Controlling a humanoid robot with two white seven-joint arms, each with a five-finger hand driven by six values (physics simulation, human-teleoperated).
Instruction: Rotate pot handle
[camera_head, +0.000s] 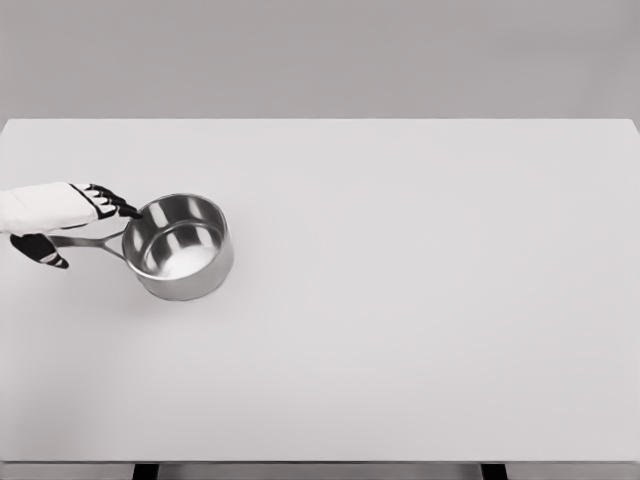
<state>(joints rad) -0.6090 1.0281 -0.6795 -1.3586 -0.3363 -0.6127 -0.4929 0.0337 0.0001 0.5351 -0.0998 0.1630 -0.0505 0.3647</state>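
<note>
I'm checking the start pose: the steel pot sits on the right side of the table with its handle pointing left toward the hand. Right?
Not quite. The head view shows the pot on the table's left side. Its handle does point left, toward the left hand.

The left arm is cut off by the picture's left edge, so only the white forearm end and the left robot hand (62, 222) show. The hand covers the far left end of the pot handle (95, 242), and whether the fingers (110, 201) actually touch the handle or the pot (180, 246) rim cannot be told; they are small and dark. The pot's near wall hides part of its inner floor. The tabletop (400, 330) runs out of the picture at the left and right near corners. Two dark stubs under its near edge are cut off by the bottom edge; what they are is unclear.
</note>
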